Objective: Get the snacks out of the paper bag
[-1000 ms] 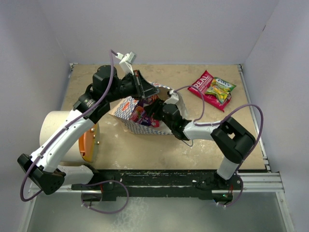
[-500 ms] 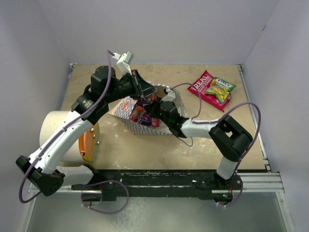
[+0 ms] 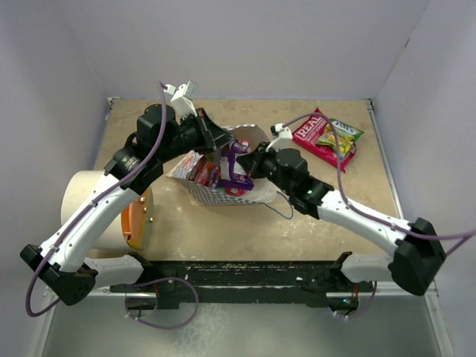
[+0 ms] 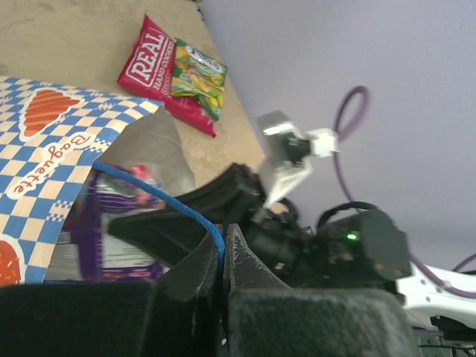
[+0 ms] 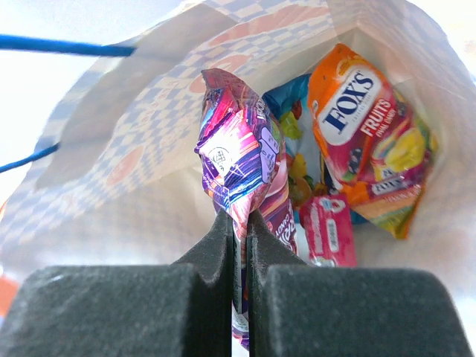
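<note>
- Table point(image 3: 223, 230) closed in by pale walls point(image 3: 245, 44) at the back and on both sides. Bare surface lies in front of the bag and in the far left corner.
- The bag point(image 3: 212, 195) lies on its side near the table's middle, between the two grippers, with its mouth facing right.
- The left gripper point(image 3: 216, 145) reaches over the bag from the left. Its fingers are clenched on the bag's thin blue cord point(image 4: 160, 195), which runs from the rim into the fingers.
- The right gripper point(image 3: 249, 165) sits at the mouth, grasping a purple packet point(image 3: 236, 169) by its right side. The packet reaches above and below the fingers.
- A white cylinder point(image 3: 82, 201) with an orange lid point(image 3: 136, 219) lies on its side at the left edge, under the left arm and apart from the bag.
- A red packet point(image 3: 309, 132) and a green packet point(image 3: 338, 135) lie at the far right, well apart from the bag. The green one overlaps the red one, and a purple cable point(image 3: 294, 123) arcs from the right wrist to the red packet's near-left side.
- Inside the bag sit an orange packet point(image 5: 357, 111) lettered "FOX'S FRUITS", a blue packet point(image 5: 294, 104) behind it, and a small pink packet point(image 5: 327, 230) lower down.
- The bag is white paper with blue checks, orange patches and the word "Baguette".
</note>
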Motion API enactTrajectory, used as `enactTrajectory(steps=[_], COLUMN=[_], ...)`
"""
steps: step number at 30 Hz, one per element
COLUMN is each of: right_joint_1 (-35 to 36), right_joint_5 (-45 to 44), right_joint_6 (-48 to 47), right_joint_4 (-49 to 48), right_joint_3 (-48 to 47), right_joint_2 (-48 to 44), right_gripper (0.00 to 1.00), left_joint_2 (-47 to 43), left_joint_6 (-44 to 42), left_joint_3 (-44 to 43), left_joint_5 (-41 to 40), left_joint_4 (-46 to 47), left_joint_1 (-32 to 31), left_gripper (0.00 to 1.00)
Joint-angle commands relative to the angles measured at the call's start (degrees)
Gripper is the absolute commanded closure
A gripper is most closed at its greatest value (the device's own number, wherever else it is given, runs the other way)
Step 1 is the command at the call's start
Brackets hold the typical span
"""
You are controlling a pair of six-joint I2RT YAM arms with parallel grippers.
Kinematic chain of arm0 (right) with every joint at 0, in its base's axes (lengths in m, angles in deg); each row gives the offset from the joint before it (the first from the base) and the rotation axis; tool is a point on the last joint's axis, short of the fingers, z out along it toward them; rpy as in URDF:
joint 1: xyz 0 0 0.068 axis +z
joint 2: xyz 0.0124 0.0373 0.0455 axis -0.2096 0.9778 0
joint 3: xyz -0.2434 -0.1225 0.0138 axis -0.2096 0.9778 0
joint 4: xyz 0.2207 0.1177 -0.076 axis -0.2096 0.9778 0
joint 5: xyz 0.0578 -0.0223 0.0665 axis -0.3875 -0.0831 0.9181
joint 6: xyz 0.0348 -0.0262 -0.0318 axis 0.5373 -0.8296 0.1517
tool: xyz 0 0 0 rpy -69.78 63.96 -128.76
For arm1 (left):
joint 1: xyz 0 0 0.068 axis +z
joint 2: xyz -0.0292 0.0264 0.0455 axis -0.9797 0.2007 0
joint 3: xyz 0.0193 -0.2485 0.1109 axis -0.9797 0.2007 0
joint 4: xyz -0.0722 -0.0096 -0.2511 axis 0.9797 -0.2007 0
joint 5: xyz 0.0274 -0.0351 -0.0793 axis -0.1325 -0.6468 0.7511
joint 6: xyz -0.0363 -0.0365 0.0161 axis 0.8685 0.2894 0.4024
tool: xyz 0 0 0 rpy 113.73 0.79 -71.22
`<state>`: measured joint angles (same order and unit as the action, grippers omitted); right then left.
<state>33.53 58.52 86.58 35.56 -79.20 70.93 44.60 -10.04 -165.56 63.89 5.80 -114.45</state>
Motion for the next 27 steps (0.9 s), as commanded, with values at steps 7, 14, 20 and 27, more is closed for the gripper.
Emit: enactTrajectory(steps=[7,14,20,27], right_joint_1=[-0.03,-0.08,-0.1,-4.44], right_joint_5=[-5.96,-10.39,-16.12,-26.0], right_joint_6=[-7.14,-7.63,-19.3,-32.28], right_joint_4=[25.24,31.77,33.62,30.52], right_joint_3=[-8.83,-14.84,-26.91,-39.45], right_joint_2=[-21.31,-24.61,-17.89,-7.05], right_gripper=[1.0,1.0,1.0,1.0], left_joint_2=[-2.33,-0.76,0.33,0.26], left_joint_6=[-1.05,-1.87,-2.91,-2.42], left_joint_3=[-0.45,-1.94,-3.77,-2.42], left_joint_5=[-4.2,-4.47,-4.06,-2.79], left_joint_4=[-3.26,-5.97,-8.17,-8.45], left_joint_1=[-0.38,-0.36,-0.44,-0.4], left_gripper=[1.0,1.0,1.0,1.0])
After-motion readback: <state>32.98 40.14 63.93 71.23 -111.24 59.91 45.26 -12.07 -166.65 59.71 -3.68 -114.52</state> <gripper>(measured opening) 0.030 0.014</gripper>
